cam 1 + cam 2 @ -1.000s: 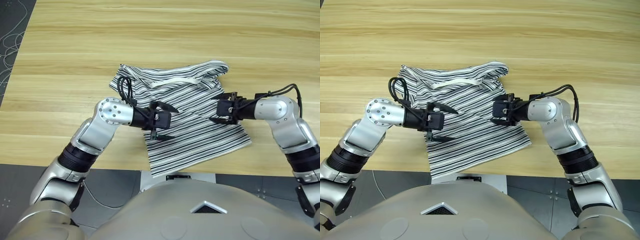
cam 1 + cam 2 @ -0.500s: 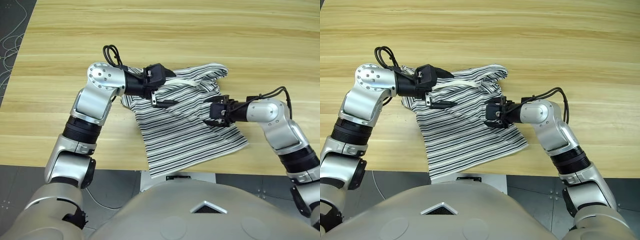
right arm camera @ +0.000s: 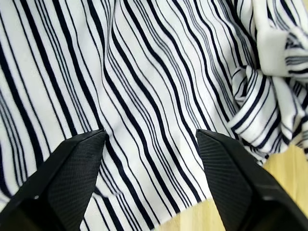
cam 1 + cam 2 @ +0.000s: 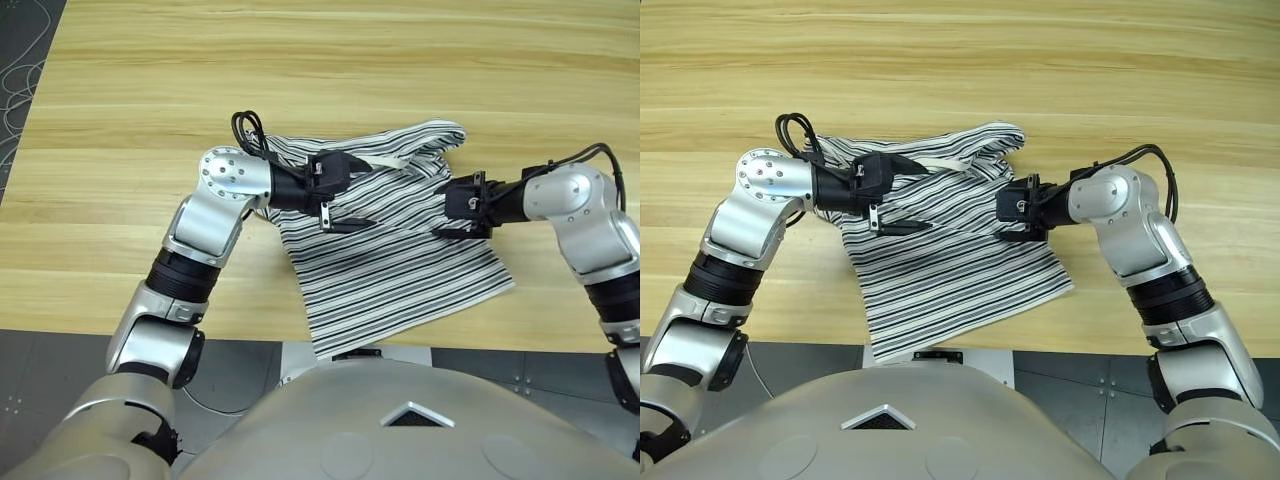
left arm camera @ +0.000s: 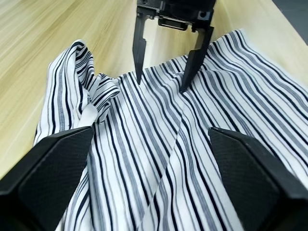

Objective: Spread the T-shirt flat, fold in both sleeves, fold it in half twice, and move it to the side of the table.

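Left eye view: my left pincer (image 4: 366, 196) and right pincer (image 4: 441, 209) hover released over the T-shirt (image 4: 400, 280). I should probably pinch its bunched far edge and draw it outward, flat.

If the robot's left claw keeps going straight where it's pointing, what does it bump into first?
Most likely the striped T-shirt, since the left gripper seems tilted down toward it. The right gripper faces it farther on; depth is unclear.
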Motion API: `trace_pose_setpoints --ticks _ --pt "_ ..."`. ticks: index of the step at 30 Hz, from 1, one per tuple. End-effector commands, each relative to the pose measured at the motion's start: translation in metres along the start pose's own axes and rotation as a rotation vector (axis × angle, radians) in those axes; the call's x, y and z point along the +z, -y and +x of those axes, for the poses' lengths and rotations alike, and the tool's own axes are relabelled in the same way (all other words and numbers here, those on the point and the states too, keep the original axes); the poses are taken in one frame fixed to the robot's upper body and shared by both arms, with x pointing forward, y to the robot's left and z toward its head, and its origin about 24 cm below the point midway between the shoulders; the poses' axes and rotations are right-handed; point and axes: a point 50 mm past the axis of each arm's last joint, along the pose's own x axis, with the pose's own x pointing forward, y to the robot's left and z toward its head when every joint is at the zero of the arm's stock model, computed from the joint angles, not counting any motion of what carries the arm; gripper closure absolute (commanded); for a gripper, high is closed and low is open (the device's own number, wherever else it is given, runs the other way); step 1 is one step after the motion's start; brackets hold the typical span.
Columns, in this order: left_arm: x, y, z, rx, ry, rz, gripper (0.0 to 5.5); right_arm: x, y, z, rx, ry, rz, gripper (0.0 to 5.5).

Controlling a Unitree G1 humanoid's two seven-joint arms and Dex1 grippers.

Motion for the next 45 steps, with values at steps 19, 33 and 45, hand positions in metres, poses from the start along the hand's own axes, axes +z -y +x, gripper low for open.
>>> trace_pose_setpoints --ticks 19,33,45 --pt "-0.081 0.000 0.019 0.031 -0.111 -0.238 1.09 0.036 0.035 0.030 -0.074 0.193 0.049 2.04" --pt "-0.075 0.007 0.020 -0.023 -0.120 -0.202 1.09 0.021 0.087 0.063 -0.291 0.196 0.250 2.04" --pt "-0.080 0.014 0.019 -0.003 -0.110 -0.230 1.09 0.026 0.108 0.081 -0.550 0.113 0.421 2.04"
